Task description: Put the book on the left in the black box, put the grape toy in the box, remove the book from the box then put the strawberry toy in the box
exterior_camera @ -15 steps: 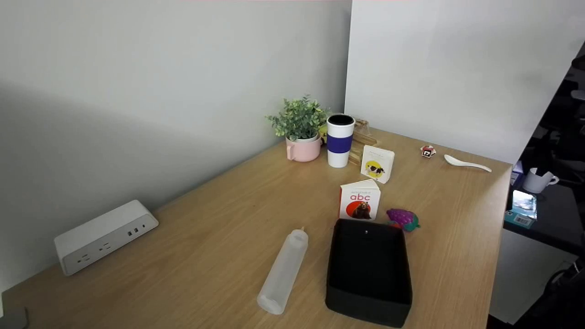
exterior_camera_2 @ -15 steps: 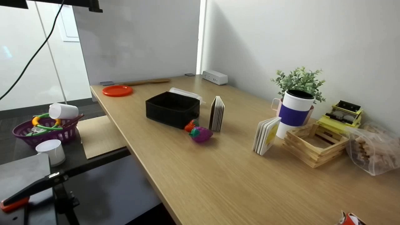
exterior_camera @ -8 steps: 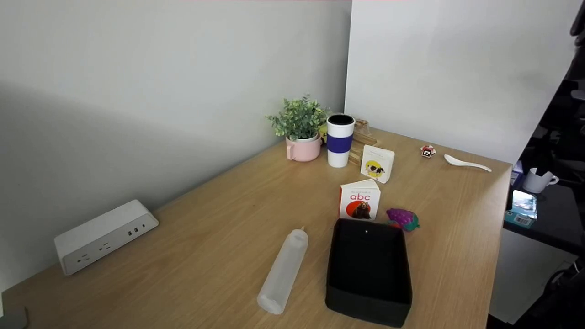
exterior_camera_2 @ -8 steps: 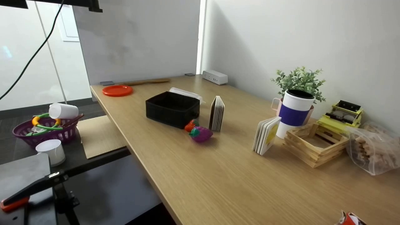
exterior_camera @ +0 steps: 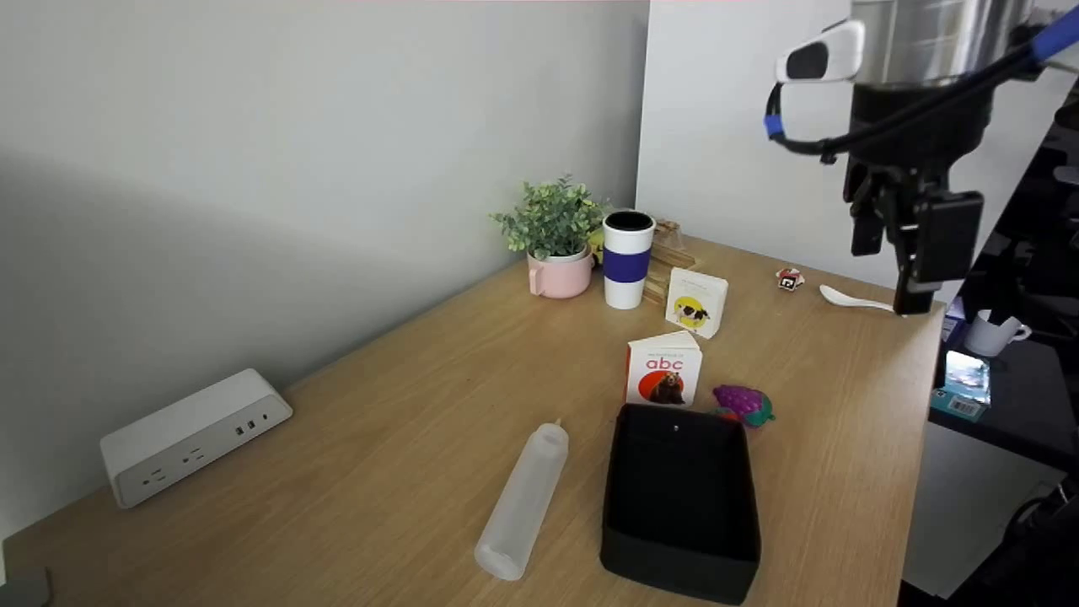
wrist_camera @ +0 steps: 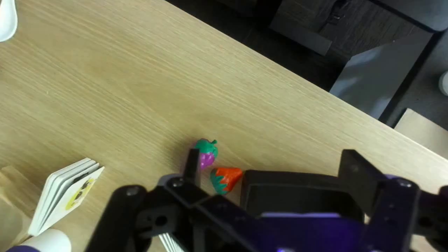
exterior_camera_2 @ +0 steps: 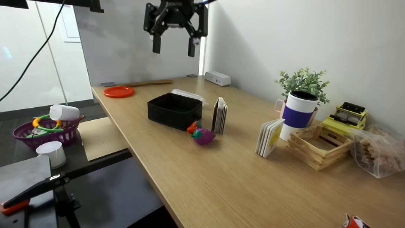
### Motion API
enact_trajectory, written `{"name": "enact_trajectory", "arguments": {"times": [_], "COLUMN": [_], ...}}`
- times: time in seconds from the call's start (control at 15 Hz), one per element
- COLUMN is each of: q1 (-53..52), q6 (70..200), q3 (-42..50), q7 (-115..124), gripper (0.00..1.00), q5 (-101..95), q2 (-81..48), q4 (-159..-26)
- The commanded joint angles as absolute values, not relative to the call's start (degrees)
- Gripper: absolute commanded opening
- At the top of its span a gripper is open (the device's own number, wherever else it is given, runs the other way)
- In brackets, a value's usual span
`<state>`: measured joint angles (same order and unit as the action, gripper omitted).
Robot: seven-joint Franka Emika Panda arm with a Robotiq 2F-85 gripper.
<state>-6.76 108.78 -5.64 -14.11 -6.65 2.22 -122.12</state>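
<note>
In an exterior view you are looking down along the desk (exterior_camera: 421,447), box (exterior_camera: 679,566) near; in an exterior view you are facing back, crate (exterior_camera_2: 303,151) right, box far; your wrist view is peering down, sharing the box.

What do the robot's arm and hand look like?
The gripper is black and angular, with two blocky fingers. Above it are a shiny silver cylinder, a black cable with blue bands, and a rounded white-and-black housing.

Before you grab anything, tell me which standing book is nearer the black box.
The abc book, with the bear cover: it stands right by the black box, while the cow-cover book stands farther off, nearer the tumbler.
</note>
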Motion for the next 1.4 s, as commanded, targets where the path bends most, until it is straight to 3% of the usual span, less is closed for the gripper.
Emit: {"name": "enact_trajectory", "arguments": {"times": [0.0,0.4,0.93,1.13,1.33], "q1": [-6.5,-6.6,-4.1,-3.0,-3.3], "q6": [108.7,113.4,138.9,140.2,139.7], "q3": [-5.5,-5.7,-2.7,-1.4,-1.8], "q7": [-16.3,-15.4,-4.4,-2.4,-3.1], "gripper": [1.0,1.0,1.0,1.0,1.0], "q5": [-6.6,-6.0,-3.5,-2.8,-3.3], "q2": [0.5,-0.9,-9.3,-15.4,-13.1], "q4": [-121.5,-121.3,-122.7,-120.1,-122.1]}}
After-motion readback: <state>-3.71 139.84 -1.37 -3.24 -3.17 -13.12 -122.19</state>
